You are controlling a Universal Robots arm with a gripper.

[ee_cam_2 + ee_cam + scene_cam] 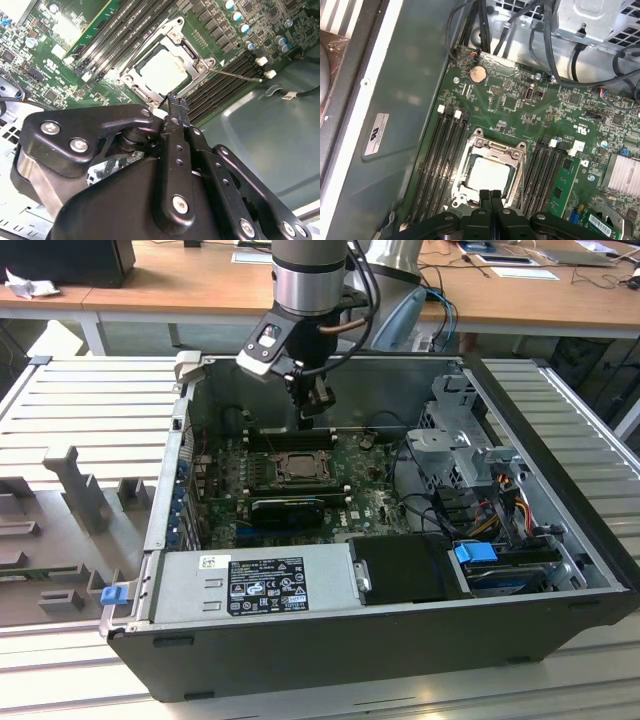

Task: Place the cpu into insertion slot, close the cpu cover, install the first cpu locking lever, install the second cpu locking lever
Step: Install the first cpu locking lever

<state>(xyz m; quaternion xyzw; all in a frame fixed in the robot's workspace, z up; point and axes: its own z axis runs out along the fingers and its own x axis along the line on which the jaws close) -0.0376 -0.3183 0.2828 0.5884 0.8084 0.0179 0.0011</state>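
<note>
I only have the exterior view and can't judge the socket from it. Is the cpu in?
Observer: Yes. In both wrist views the cpu lies flat in the insertion slot.
Operator: And the cover?
Observer: The cpu cover is down, and its window frames the cpu.
Operator: What is the gripper doing?
Observer: The gripper has its fingers shut and empty, with the tips by the cover's edge. I cannot tell whether they touch it.

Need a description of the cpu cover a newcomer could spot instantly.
Inside the open computer case, look at the green motherboard, between the two banks of long black memory slots. The cpu cover is the silvery metal frame lying flat there, set apart by its square window showing the pale cpu.
</note>
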